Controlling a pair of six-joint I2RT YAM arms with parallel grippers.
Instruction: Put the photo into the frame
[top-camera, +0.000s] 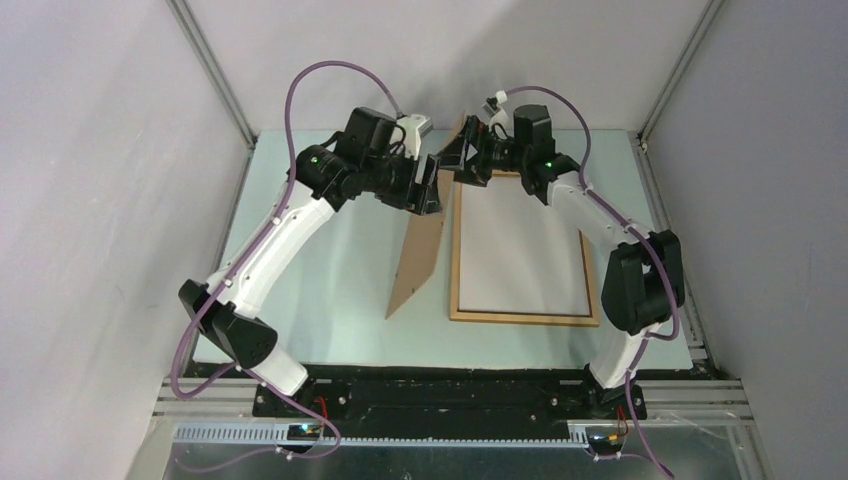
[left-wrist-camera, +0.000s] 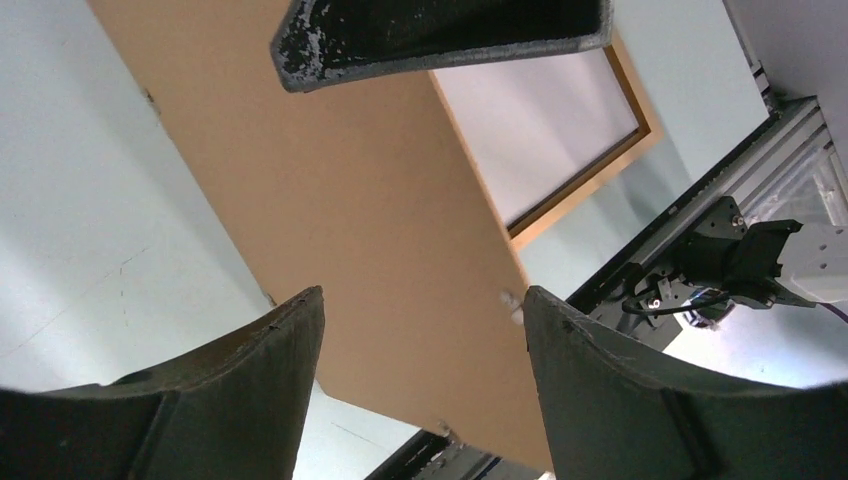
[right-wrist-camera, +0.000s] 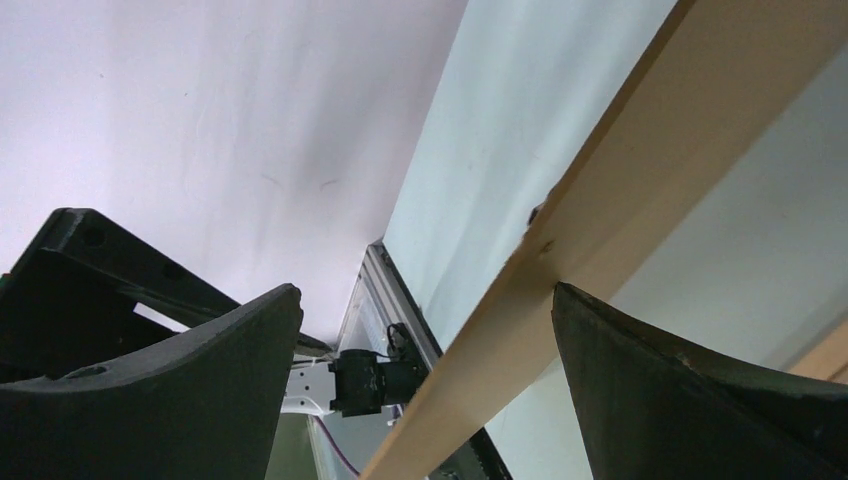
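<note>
On the pale table (top-camera: 330, 270), right of centre in the overhead view, the frame (top-camera: 525, 319) lay flat. It was a thin light-wood rectangle with its long sides running away from the arms. A white sheet filled its opening. This was most likely the photo (top-camera: 520, 250) lying picture side down with its blank back up, though no printed image showed to confirm it. Judged that way, the print was already seated and the step in hand was closing the back.

Just left of the frame, a plain brown backing board (top-camera: 420, 255) stood tipped up on one long edge. Its near end was down on the table and its far end was raised between the two grippers. It leaned as if meant to hinge over onto the frame and cover the sheet.

The left gripper (top-camera: 428, 190) sat at the board's far end with its fingers (left-wrist-camera: 270, 370) spread apart. Its wrist camera looked down the brown face between them, and neither pad visibly pressed the board. The right gripper (top-camera: 463, 158) met the board from the frame side, its jaws wide apart. A light wooden edge passed through the gap without clearly touching either finger (right-wrist-camera: 190, 380). What propped the board up could not be told. With neither tool clamped on it, the board might drop unguided.
</note>
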